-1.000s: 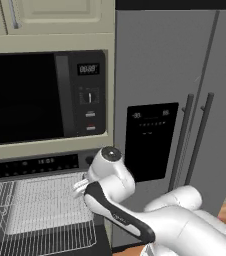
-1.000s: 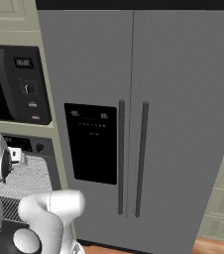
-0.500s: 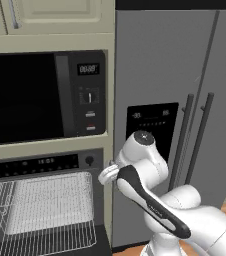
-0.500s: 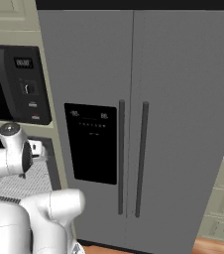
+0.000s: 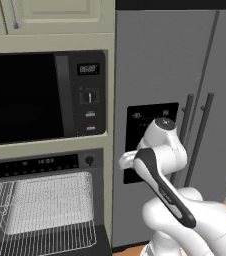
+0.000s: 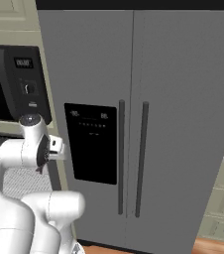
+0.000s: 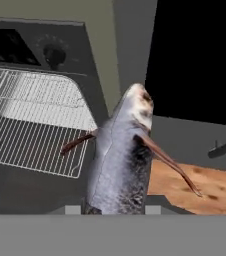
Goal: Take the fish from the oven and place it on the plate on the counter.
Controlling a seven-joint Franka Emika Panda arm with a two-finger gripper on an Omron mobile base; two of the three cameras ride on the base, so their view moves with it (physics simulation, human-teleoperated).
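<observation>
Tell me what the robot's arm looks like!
The arm is glossy white and made of fat, rounded segments. A dark grey band runs along one segment, and a dark round cap with a shiny centre sits on the top joint. No cables show, but there is faint writing on the band.

The fish was mottled grey, paler and speckled toward the head, with thin reddish-brown fins. The oven had a dark grey front, a black control strip and a silvery wire rack of fine mesh. The microwave was black, the cabinet fronts cream, the refrigerator plain mid-grey with a black dispenser panel, and the floor orange-brown wood.
</observation>
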